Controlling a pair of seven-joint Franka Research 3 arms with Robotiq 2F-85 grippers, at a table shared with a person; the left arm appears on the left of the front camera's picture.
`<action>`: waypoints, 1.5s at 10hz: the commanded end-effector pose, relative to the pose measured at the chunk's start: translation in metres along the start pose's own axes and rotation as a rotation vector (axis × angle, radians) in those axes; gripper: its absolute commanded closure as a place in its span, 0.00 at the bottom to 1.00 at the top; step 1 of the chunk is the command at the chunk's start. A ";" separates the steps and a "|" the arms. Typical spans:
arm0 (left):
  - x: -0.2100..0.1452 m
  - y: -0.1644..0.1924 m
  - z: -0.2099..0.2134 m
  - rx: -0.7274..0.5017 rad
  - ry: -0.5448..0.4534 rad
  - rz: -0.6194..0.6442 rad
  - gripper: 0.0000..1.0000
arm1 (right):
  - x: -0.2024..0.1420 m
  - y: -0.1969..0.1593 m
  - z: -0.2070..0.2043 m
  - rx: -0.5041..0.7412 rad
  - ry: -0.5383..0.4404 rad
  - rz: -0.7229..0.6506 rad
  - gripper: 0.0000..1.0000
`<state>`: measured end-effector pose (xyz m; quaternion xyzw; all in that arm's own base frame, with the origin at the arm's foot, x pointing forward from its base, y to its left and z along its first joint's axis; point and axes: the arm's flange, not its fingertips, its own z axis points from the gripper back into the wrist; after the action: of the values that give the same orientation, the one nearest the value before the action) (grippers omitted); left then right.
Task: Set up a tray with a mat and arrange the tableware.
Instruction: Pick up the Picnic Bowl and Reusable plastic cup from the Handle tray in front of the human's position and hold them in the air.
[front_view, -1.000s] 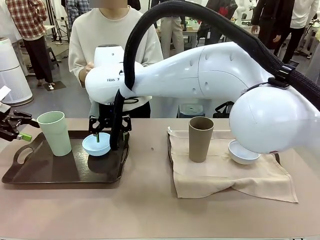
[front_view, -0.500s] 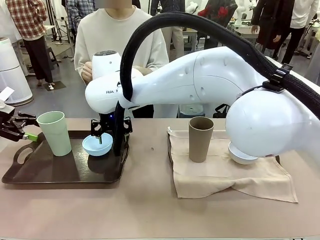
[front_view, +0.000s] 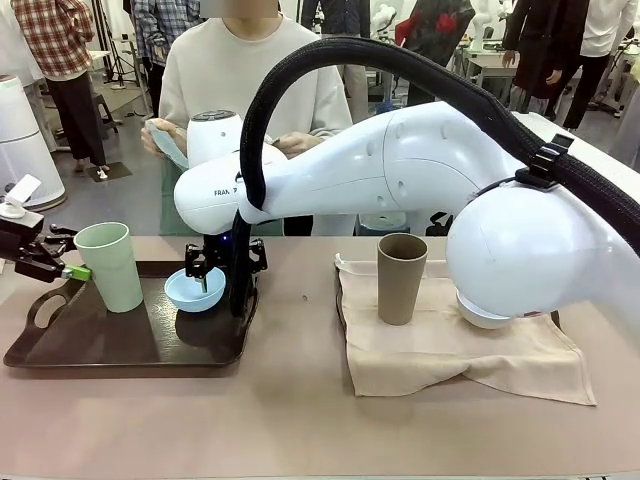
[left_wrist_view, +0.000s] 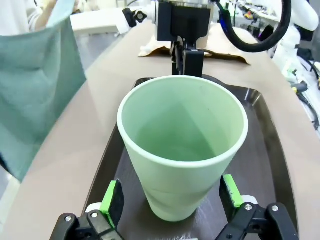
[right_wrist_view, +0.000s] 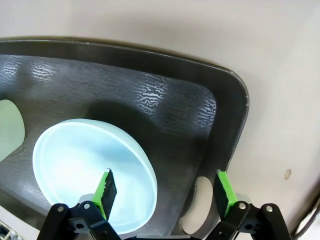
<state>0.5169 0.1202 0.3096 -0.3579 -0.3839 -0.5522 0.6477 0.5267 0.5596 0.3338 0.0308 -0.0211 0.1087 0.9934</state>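
Right wrist view: the blue bowl (right_wrist_view: 85, 170) sits on the tray (right_wrist_view: 165, 100), its rim between the open jaws of the right gripper (right_wrist_view: 165, 192); one pad (right_wrist_view: 106, 190) hangs over the bowl, so a sideways move could drag or tip it. The green tumbler (left_wrist_view: 182, 150) stands on the tray between the open jaws of the left gripper (left_wrist_view: 170, 196); a swing could topple it. Reaching across, the right arm (front_view: 400, 170) points down; the left gripper lies low and level
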 end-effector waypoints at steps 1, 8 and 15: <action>0.002 -0.001 -0.017 0.005 0.004 0.005 0.00 | 0.008 0.005 0.000 -0.008 -0.037 -0.018 0.00; 0.001 -0.002 -0.049 -0.049 0.020 -0.022 0.00 | 0.011 0.009 0.000 0.001 -0.038 -0.006 0.00; 0.004 -0.004 -0.051 -0.048 0.002 -0.049 0.72 | 0.009 0.014 0.001 -0.025 -0.036 0.034 0.82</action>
<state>0.5214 0.0759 0.2895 -0.3726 -0.3631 -0.5754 0.6310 0.5246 0.5667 0.3353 0.0326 -0.0302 0.1171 0.9921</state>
